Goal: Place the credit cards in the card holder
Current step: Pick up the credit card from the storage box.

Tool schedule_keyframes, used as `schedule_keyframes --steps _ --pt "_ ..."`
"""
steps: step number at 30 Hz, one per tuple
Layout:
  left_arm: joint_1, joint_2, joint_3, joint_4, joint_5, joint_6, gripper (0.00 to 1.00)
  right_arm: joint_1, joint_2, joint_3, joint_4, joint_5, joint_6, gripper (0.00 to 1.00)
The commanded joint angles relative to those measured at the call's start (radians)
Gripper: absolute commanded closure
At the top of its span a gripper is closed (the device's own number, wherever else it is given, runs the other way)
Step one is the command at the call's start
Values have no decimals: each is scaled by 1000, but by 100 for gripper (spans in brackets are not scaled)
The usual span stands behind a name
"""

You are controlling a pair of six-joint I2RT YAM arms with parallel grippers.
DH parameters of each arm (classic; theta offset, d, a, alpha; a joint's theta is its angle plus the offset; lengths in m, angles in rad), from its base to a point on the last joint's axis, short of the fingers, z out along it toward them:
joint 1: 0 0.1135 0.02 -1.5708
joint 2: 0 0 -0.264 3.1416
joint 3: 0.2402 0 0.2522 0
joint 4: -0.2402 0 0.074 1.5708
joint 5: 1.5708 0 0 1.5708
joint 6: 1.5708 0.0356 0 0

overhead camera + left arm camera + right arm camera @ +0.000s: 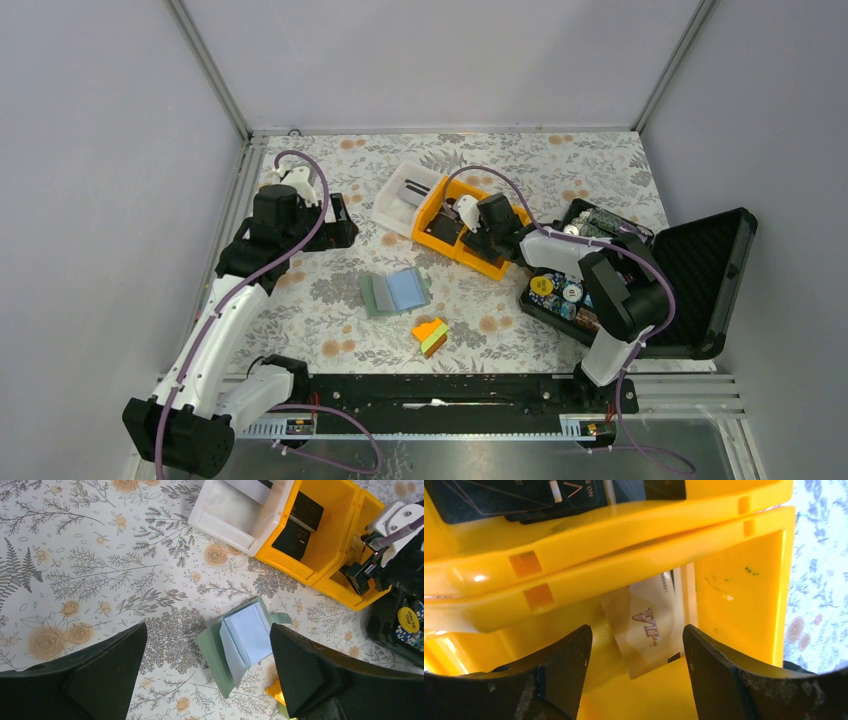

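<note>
The card holder lies open on the floral table, grey-green with its light-blue panel up. My left gripper hovers behind and to the left of it, open and empty. A tan credit card marked VIP leans inside a yellow bin. My right gripper reaches into that bin, open, one finger on each side of the card and neither touching it. Black credit cards lie in the neighbouring yellow bin. A white card with a black stripe rests in the white bin.
The white bin and the two yellow bins sit side by side at mid-back. A big black foam-lined case holding poker chips stands open at the right. An orange-yellow-green wedge block lies just in front of the card holder.
</note>
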Motion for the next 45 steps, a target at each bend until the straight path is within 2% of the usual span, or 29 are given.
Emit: schedule_keyframes --steps 1,15,17,21,27,35,42,45 --pt "5 -8 7 28 17 14 1 22 12 -2 110 91 -68 27" --pt "5 -20 1 34 25 10 1 28 76 21 87 108 -76 39" --pt "5 -22 1 35 24 10 1 28 85 28 81 110 -74 45" --pt "5 -23 0 35 23 10 1 28 86 38 68 107 -62 63" --pt "5 -23 0 37 23 7 1 39 17 28 52 88 -36 75" --pt "5 -25 -2 39 26 4 1 48 -73 -5 76 106 -24 81" --pt "5 -26 -3 40 25 3 1 59 -71 1 82 157 -24 92" --pt "5 -26 -5 40 26 3 1 62 -73 -3 84 156 -17 92"
